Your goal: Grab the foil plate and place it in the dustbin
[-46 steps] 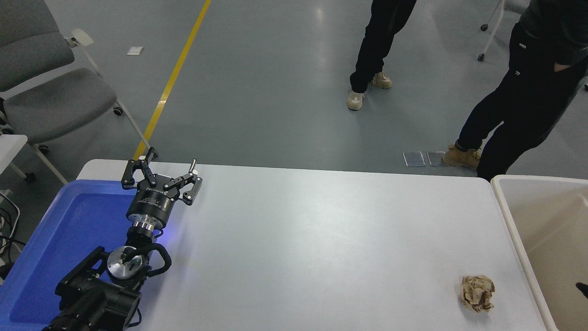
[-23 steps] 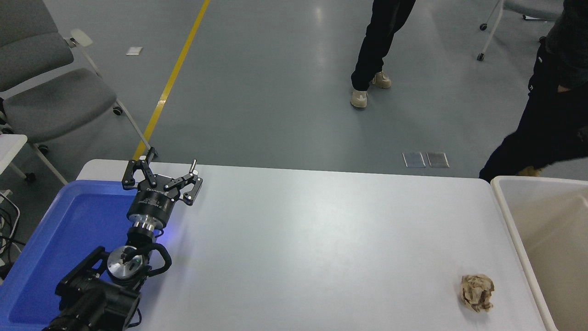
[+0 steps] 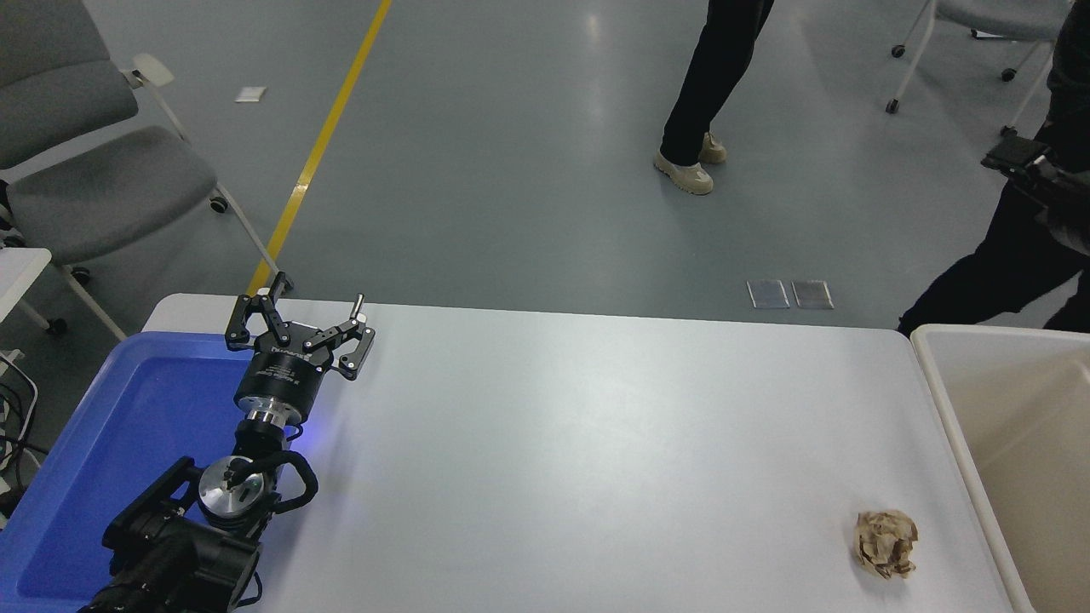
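At the far left of the frame grey chairs (image 3: 94, 179) stand on the floor, with a yellow line (image 3: 319, 149) running up the floor beside them. Below them, in the lower left, a blue tray (image 3: 102, 443) sits on the left end of the white tabletop (image 3: 579, 443). The left arm rises from the bottom left corner over the tray's right edge, and its hand (image 3: 300, 322) hangs above the tabletop's far left corner, fingers spread apart and gripping nothing.

The middle of the tabletop is bare white. Above it, at the top centre of the frame, a person's legs in dark trousers and light shoes (image 3: 685, 170) stand on the grey floor. Two small flat grey squares (image 3: 789, 294) lie on the floor just past the tabletop's far edge.

In the lower right a crumpled brown paper ball (image 3: 886, 543) lies on the tabletop, near its right edge. Just right of that edge the dustbin (image 3: 932, 375) stands, cut off by the frame; what shows of its inside is plain beige. Behind the bin, at the right edge of the frame, a second person in dark clothes (image 3: 1013, 255) leans away.

The foil plate appears nowhere, and the right hand shows at the right edge of the frame.
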{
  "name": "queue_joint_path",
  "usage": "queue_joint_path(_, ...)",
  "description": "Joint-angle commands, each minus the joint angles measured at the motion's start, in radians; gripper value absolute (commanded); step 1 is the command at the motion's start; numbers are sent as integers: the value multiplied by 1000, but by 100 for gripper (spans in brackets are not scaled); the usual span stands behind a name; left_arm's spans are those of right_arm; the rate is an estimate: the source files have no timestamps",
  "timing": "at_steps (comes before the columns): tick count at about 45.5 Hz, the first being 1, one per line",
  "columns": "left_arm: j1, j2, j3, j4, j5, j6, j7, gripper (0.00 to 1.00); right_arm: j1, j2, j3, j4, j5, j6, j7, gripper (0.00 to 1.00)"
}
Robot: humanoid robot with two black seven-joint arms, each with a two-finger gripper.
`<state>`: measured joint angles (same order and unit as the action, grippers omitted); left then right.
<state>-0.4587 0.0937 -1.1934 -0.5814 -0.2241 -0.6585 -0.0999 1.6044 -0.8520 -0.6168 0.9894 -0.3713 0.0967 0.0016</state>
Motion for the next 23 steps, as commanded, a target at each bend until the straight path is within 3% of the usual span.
queue_joint_path(1,0,0,0,0,0,-1,0,99,265,5,-260,193,-6,103,0,100)
queue_joint_path(13,0,0,0,0,0,-1,0,99,482,105,-420,379,-8,300,0,100)
queue_joint_path(23,0,0,0,0,0,-1,0,99,575,284,-460,494,2,321,0,100)
